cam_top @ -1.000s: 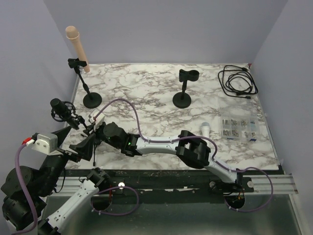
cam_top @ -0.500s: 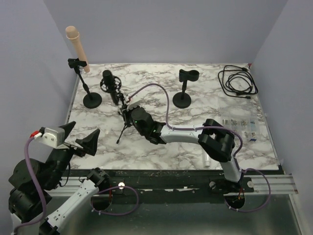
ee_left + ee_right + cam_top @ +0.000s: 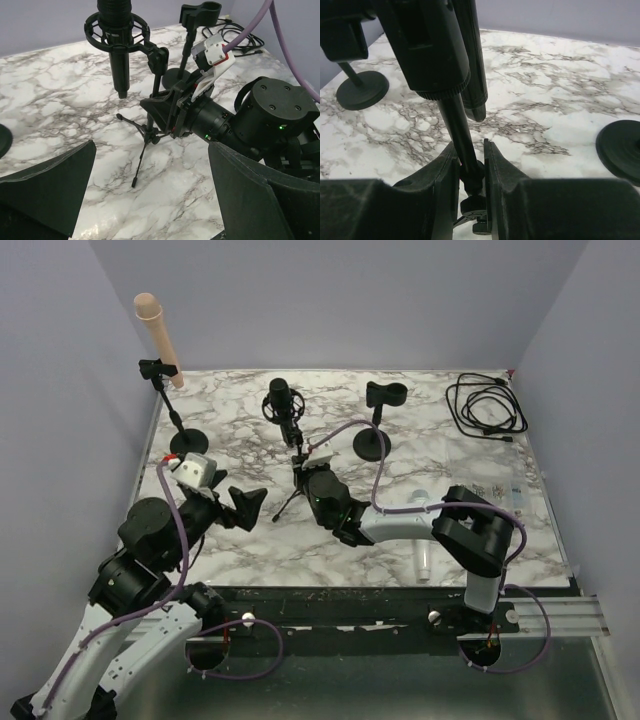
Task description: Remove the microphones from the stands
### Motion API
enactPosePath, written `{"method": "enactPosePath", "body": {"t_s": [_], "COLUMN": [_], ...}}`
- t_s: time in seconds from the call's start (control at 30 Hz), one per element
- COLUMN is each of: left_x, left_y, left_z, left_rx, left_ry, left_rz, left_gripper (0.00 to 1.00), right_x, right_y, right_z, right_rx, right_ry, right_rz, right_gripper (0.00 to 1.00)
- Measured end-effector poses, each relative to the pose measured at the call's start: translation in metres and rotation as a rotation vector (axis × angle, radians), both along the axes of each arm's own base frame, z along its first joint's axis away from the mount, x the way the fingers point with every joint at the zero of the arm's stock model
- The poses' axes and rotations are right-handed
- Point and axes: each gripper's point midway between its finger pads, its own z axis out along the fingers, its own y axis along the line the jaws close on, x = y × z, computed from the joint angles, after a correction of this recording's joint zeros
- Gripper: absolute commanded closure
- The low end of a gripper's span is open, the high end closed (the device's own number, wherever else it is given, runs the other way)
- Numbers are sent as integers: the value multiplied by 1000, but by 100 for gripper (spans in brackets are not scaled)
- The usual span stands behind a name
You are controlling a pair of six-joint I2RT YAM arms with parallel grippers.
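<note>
**A:** From above, where is the microphone (image 3: 281, 400)?

**B:** It stands upright in its ring mount on top of the tripod stand (image 3: 291, 498), about mid-worktop (image 3: 450, 455). The right arm (image 3: 400, 525) reaches low across the marble to the stand's post. The left fingers (image 3: 250, 501) are spread wide just left of the tripod and touch nothing.

**A:** What else is on the marble?

**B:** A round-base clip holder (image 3: 188, 445) sits at the back left and a second holder (image 3: 372, 440) to the right of the tripod. A coiled black cable (image 3: 485, 408) lies at the back right.

**A:** And the left wrist view?

**B:** The left fingers are matte black wedges, far apart at the bottom corners. Between them are only veined marble and one thin tripod leg. The microphone is a slim black cylinder hung in a hoop-shaped cradle. The right fingers (image 3: 159, 114) meet the post just above where the legs splay.

**A:** And the right wrist view?

**B:** Two smooth, curved black fingers are nearly together, pinching the thin round post between them. Higher up, the post widens into a fat tube with a knurled collar. The microphone's rounded lower end hangs just behind that tube, apart from the fingers.
</note>
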Motion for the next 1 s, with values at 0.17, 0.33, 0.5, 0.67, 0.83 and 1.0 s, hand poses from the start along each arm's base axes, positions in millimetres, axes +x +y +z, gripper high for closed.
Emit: {"method": "enactPosePath", "body": {"t_s": [0.17,0.33,0.5,0.67,0.83,1.0], "left_x": [16,35,50,62,76,95], "left_y": [-29,-52,-64,-74,-88,-91], "left_z": [-13,-22,-19,1,13,8], "left_rx": [-21,-20,-25,-86,-187,-281], "left_ry": [61,109,129,120,141,228], "left_rz": [-66,-102,-100,-95,-102,-94], "left_gripper": [3,3,1,1,2,2], "right_x": [-1,-2,-12,-35,-70,-98], "right_y": [-24,-38,-42,-45,-51,-61], "right_z": [0,8,32,36,5,-11], "right_rx": [6,21,59,99,117,221], "right_ry": [-14,-25,-2,97,289,466], "right_rz": [-43,-56,-9,87,187,251], "right_gripper": [54,22,0,0,0,0]}}
